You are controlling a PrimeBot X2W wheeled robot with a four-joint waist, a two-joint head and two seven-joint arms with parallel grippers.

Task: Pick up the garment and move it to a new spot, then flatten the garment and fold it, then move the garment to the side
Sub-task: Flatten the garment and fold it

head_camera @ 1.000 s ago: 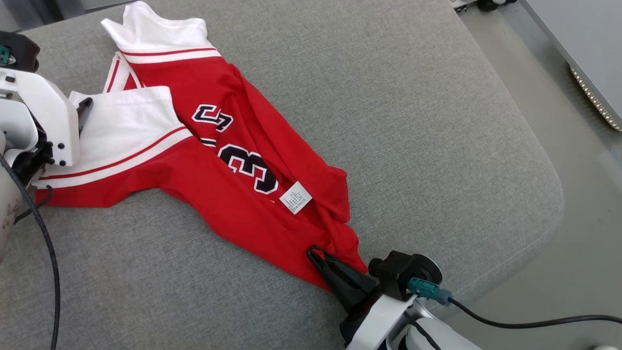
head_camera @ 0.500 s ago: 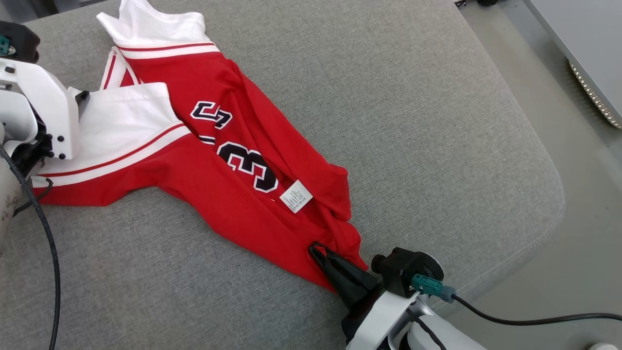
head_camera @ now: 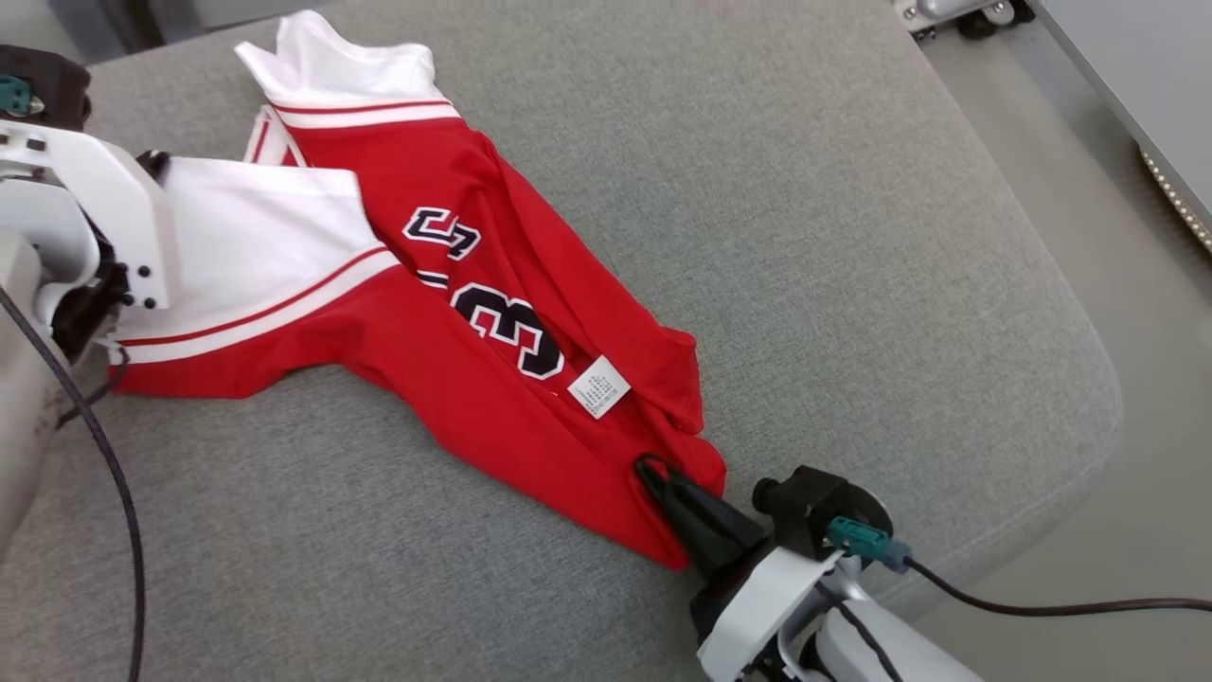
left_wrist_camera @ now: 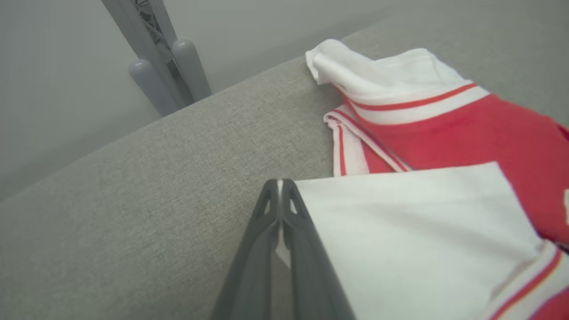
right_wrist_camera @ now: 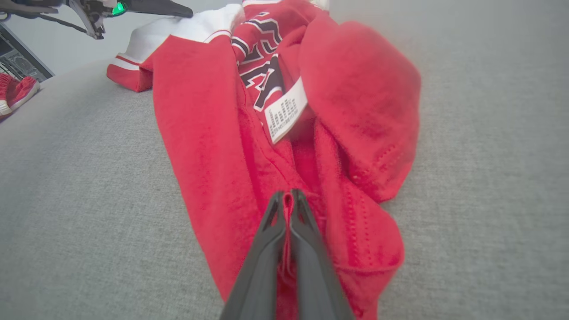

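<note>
The garment [head_camera: 454, 322], a red jersey with white sleeves and dark numbers, lies crumpled across the grey cushion [head_camera: 805, 237]. At its left end my left gripper [head_camera: 151, 163] is shut on the corner of the white sleeve [left_wrist_camera: 400, 231]. In the left wrist view a sliver of white cloth shows between the closed fingers of that gripper [left_wrist_camera: 280, 186]. My right gripper [head_camera: 653, 469] is shut on the red hem at the lower right. In the right wrist view the same gripper [right_wrist_camera: 288, 198] has red cloth [right_wrist_camera: 213, 133] pinched between its tips. A white care label [head_camera: 598, 386] faces up.
The cushion's rounded edge [head_camera: 1089, 379] drops to pale floor on the right. A grey panel [head_camera: 1136, 85] stands at the top right. A grey metal stand [left_wrist_camera: 164, 58] rises behind the cushion. Red shoes [right_wrist_camera: 18, 91] sit on the floor. A dark cable [head_camera: 1042, 606] trails from my right wrist.
My left gripper has shut on the white sleeve corner. The head camera has shifted, so the whole picture sits slightly to the right. My right gripper keeps its hold on the hem.
</note>
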